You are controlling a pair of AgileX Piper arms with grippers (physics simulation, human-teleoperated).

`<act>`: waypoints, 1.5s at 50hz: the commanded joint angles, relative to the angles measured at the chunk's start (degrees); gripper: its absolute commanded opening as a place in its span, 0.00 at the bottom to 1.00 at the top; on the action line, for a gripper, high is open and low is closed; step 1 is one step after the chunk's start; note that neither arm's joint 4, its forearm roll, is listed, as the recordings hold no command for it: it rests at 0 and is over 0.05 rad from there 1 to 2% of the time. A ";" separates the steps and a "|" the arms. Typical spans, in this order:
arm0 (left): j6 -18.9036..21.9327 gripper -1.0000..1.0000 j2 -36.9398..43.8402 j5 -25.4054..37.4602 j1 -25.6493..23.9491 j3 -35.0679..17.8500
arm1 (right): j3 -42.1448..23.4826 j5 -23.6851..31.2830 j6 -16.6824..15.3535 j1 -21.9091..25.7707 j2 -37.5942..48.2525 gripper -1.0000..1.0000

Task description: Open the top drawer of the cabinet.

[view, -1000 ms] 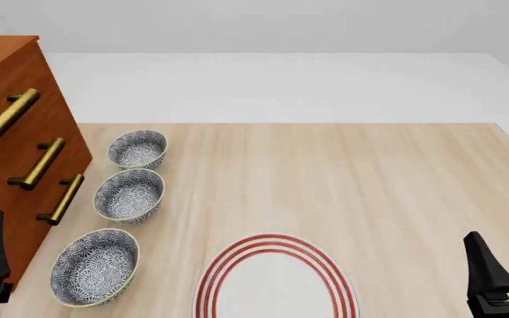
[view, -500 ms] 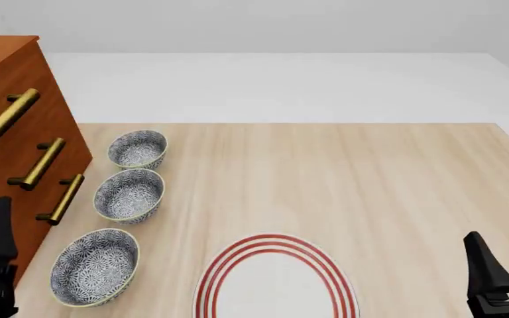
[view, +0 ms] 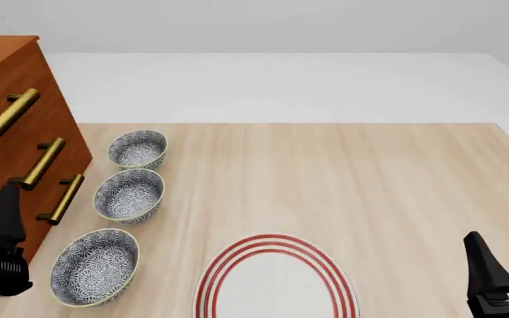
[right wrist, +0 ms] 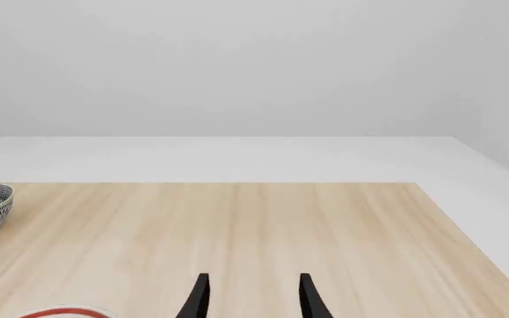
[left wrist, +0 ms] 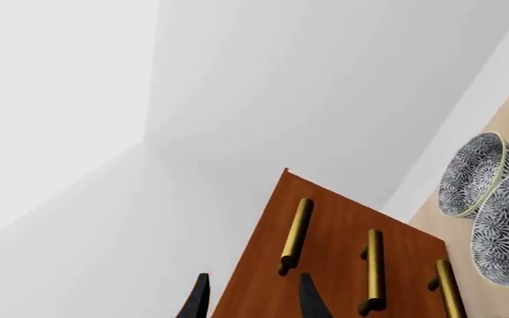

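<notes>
Top drawer (view: 7, 93) sits shut at the head of the cabinet (view: 20, 152) on the table's (view: 325, 179) far left, its brass handle (view: 5, 114) untouched. My left gripper (left wrist: 252, 301) hangs low by the cabinet front, fingers parted and empty; I judge they could close on the top handle, which is nearer. My right gripper (right wrist: 251, 298) waits open over bare wood. The frame cuts off the cabinet's left side, and the patterned bowls (view: 129, 195) crowd my approach.

Cabinet (view: 7, 132) cut off at left edge; red-ringed plate (view: 277, 278) cropped by bottom edge.
</notes>
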 commanded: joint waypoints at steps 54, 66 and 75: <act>6.95 1.00 27.44 -22.40 3.99 -2.59 | 0.00 0.00 0.01 -0.01 -0.01 1.00; 7.11 1.00 32.04 -25.28 4.78 -3.11 | 0.00 0.00 0.01 0.01 0.01 1.00; 6.53 1.00 33.00 -24.64 4.76 -4.02 | 0.00 0.00 0.00 0.00 0.02 1.00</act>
